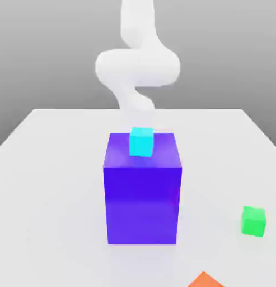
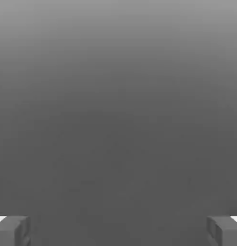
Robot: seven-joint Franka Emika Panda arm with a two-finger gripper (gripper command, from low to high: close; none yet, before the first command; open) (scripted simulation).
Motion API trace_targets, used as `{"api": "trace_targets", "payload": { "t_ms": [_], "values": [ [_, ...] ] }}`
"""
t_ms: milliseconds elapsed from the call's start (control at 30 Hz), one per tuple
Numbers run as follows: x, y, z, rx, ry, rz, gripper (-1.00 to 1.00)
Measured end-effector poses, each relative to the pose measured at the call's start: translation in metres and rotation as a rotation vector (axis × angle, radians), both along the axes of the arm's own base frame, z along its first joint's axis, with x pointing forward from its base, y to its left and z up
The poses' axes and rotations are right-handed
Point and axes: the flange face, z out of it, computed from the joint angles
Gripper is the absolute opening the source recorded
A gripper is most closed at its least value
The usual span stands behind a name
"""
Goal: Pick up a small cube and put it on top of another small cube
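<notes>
Fingers (image 2: 14, 230) wide apart, holding nothing; green cube (image 1: 254, 221) sits on bench (image 1: 50, 185) at exterior view's right, well apart from blue-violet block (image 1: 142, 196) — descend centred, straddling squarely before closing.

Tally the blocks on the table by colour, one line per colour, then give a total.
Blue-violet: 1, the big block
Cyan: 1, the small cube, seen at the big block's upper edge
Green: 1, the small cube, toward the exterior view's right
Orange: 1, a piece cut off by the picture's lower edge
Total: 4
</notes>
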Motion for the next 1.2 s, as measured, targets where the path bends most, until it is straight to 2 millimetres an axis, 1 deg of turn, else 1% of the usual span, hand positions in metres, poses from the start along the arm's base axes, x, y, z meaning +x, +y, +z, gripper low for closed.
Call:
{"api": "trace_targets", "payload": {
  "t_ms": [133, 267, 400, 533, 667, 833, 967, 1100, 1200],
  "values": [
    [0.048, 0.031, -0.039, -0.031, 0.089, 0.101, 0.0],
    [0.088, 0.067, -0.084, -0.064, 0.172, 0.2, 0.0],
    [0.121, 0.106, -0.135, -0.101, 0.254, 0.3, 0.0],
    [0.144, 0.149, -0.192, -0.142, 0.334, 0.401, 0.0],
    [0.155, 0.201, -0.254, -0.189, 0.411, 0.516, 0.0],
    [0.16, 0.248, -0.337, -0.245, 0.509, 0.63, 0.0],
    [0.151, 0.286, -0.407, -0.296, 0.585, 0.73, 0.0],
    [0.131, 0.321, -0.48, -0.351, 0.659, 0.831, 0.0],
    [0.127, 0.328, -0.531, -0.363, 0.676, 0.852, 0.0]
  ]
}}
